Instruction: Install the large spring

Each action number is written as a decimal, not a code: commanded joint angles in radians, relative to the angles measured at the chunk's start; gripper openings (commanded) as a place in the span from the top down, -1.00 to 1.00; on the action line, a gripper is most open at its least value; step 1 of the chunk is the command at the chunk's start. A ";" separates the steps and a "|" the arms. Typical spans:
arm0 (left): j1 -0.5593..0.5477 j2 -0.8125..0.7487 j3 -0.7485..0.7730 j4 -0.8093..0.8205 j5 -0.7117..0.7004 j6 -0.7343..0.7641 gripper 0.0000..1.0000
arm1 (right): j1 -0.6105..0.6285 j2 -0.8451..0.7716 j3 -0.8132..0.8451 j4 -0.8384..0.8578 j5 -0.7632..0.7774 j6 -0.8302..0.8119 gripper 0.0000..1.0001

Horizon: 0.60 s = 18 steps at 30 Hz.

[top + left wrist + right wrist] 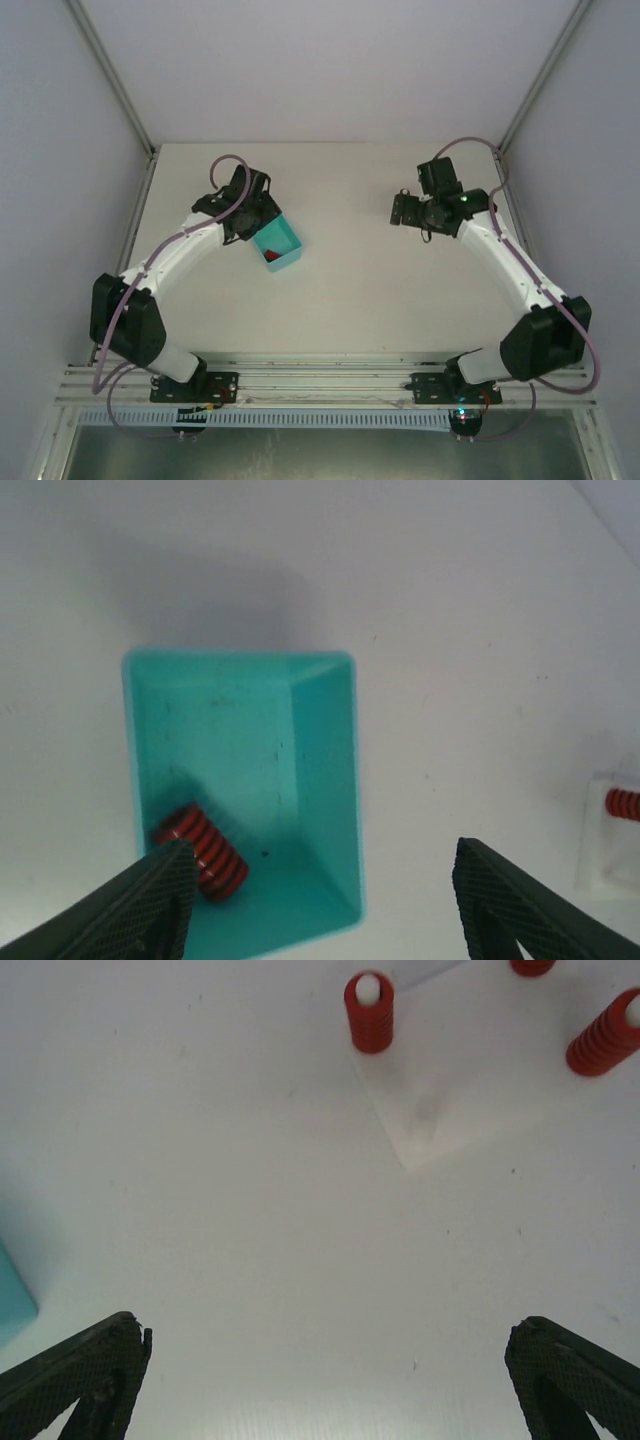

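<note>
Step in hand: pickup. On the table, the teal bin sits under the left gripper; the right gripper hovers near the white plate. Both are wide open and empty. The red spring lies in a bin corner. Next: centre the left gripper over it, then descend.

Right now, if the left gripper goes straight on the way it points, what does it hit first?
Probably the teal bin: the open left gripper straddles its wall, one finger lined up with the red spring inside, the other with bare table outside. Depth is unclear.
</note>
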 commanded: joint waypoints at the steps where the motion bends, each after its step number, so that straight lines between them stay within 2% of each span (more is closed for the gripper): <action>1: 0.003 0.076 0.092 -0.136 0.106 -0.252 -0.38 | 0.045 -0.087 -0.087 -0.005 0.028 -0.011 -0.97; 4: -0.005 0.151 0.151 -0.204 0.126 -0.323 -0.15 | 0.054 -0.102 -0.103 -0.013 0.046 -0.025 -0.97; 8: -0.012 0.247 0.224 -0.294 0.083 -0.384 0.17 | 0.066 -0.129 -0.106 -0.017 0.071 -0.049 -0.98; 11: -0.011 0.317 0.283 -0.369 0.059 -0.422 0.22 | 0.071 -0.154 -0.120 -0.018 0.084 -0.056 -0.98; 18: -0.013 0.534 0.549 -0.671 0.022 -0.499 0.24 | 0.076 -0.184 -0.155 -0.027 0.098 -0.058 -0.98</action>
